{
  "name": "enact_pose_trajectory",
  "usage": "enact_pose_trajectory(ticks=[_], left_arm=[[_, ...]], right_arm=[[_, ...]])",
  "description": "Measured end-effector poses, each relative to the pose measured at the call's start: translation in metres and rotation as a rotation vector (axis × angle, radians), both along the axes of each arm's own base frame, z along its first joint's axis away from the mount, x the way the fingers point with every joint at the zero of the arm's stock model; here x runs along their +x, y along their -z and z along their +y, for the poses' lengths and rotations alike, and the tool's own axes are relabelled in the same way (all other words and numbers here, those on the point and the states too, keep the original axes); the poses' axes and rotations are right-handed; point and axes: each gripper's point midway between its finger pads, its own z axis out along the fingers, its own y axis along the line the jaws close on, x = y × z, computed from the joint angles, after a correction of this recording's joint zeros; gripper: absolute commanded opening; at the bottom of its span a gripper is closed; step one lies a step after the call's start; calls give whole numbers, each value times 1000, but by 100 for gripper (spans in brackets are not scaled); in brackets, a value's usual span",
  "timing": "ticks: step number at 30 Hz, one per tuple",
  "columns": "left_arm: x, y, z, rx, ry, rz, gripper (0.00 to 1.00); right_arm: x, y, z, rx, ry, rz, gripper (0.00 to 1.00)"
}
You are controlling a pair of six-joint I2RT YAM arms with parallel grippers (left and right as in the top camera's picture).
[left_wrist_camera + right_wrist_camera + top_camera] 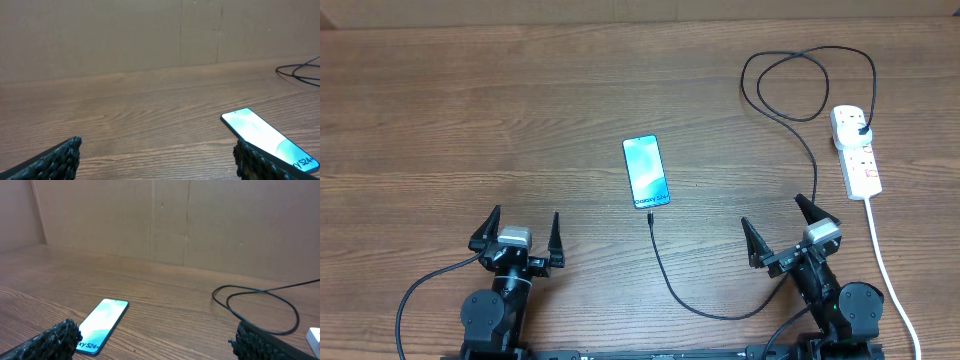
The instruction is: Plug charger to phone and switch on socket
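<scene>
Both empty: left gripper (525, 213) & right gripper (771, 210) gape wide. Slim blue-lit phone (646, 172) lies centre, thin black charger cable (665, 272) w/ tip (651, 216) just short of its near edge. Best to pinch close behind tip, keeping it level w/ port.

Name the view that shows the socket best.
Overhead: the whole socket shows, with the charger plugged into it. The right wrist catches only a white corner at its frame edge; the left wrist shows none of it.
</scene>
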Motion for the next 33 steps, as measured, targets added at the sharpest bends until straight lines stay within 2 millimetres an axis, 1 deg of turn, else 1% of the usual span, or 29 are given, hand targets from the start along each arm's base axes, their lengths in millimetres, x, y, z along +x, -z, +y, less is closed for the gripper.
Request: enact_pose_trajectory(ticks=[33], left_arm=[[0,-1,1,0,-3,-5,99]], right_arm=[[0,0,0,0,0,-1,100]])
